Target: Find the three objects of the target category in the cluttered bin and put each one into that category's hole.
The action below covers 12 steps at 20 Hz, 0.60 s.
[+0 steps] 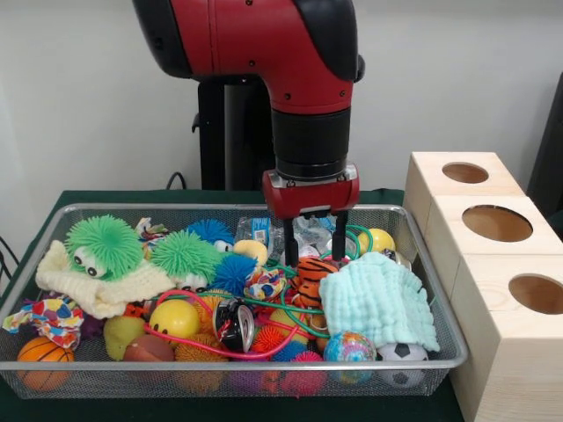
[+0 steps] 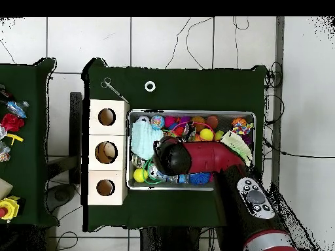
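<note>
My gripper (image 1: pixel 314 255) hangs open over the middle of the wire bin (image 1: pixel 422 264). Its two black fingers (image 1: pixel 290 246) stand apart, reaching down to either side of the top of an orange striped tiger toy (image 1: pixel 311 277). A mint knitted cloth (image 1: pixel 378 299) lies just right of the toy, and a yellow ball (image 1: pixel 380 239) sits behind it. Three wooden boxes with round holes (image 1: pixel 497 222) stand to the right of the bin. In the overhead view the arm (image 2: pixel 196 159) covers the bin's middle and hides the gripper; the hole boxes (image 2: pixel 105 152) sit left of the bin (image 2: pixel 190 116).
The bin also holds green fuzzy toys (image 1: pixel 104 246), blue spiky balls (image 1: pixel 233 272), a yellow ball (image 1: pixel 173 318), a basketball (image 1: pixel 40 356), a soccer ball (image 1: pixel 403 356) and a cream cloth (image 1: pixel 97 290). On the green table lie forceps (image 2: pixel 112 88) and a white ring (image 2: pixel 150 85).
</note>
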Each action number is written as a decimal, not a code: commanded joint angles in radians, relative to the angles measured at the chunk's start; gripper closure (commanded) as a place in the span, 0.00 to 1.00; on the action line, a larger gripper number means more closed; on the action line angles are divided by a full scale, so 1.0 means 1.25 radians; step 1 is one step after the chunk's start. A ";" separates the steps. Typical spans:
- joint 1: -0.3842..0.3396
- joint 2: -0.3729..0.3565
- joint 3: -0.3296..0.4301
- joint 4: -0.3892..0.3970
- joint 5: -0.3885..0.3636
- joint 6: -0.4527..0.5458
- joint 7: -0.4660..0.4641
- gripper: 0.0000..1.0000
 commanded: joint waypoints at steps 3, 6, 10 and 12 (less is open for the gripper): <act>-0.051 0.046 0.064 0.058 -0.068 -0.057 -0.019 0.00; -0.071 0.045 0.087 0.082 -0.075 -0.054 -0.037 0.00; -0.114 0.042 0.134 0.126 -0.073 -0.042 -0.056 0.00; -0.131 0.047 0.155 0.137 -0.077 -0.032 -0.067 0.00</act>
